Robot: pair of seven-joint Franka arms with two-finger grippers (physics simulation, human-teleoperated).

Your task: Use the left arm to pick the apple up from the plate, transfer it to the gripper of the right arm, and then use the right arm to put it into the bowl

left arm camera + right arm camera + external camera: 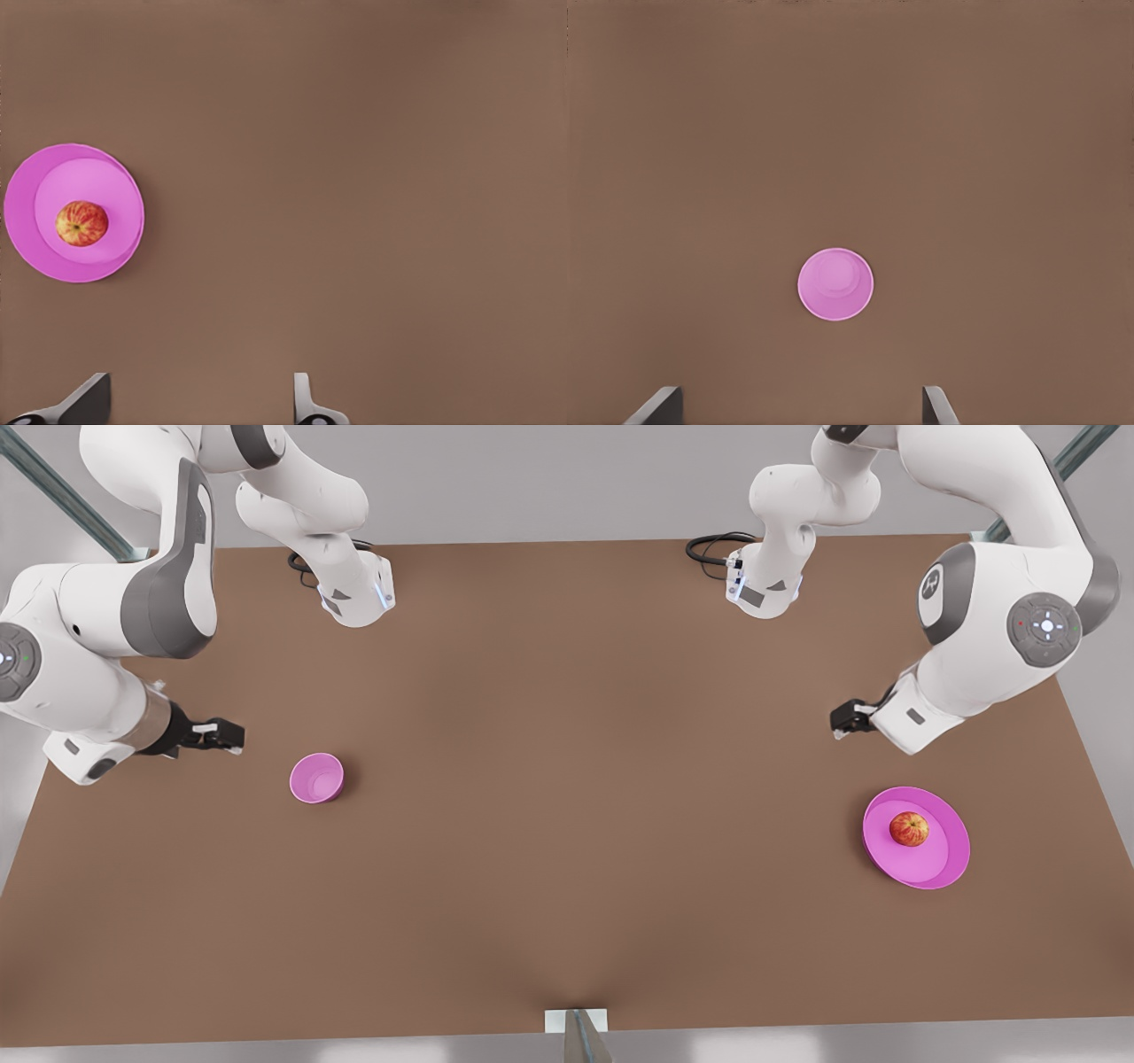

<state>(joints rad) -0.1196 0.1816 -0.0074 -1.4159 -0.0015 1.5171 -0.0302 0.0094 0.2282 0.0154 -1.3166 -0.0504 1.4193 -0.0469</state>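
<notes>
Apple point(909, 829) on plate point(948, 864), lower right, waiting. Left gripper point(846, 720) just above, wide open, empty, ready to grab. Right gripper point(221, 735) beside bowl point(316, 778), open, empty.

Brown table point(567, 779) spanning the scene, grey metal struts point(53, 487) behind its far corners

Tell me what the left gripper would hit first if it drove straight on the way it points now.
Probably bare table. The left gripper, fingers open, looks down on brown surface; the plate with the apple lies off to one side, out of line.
</notes>
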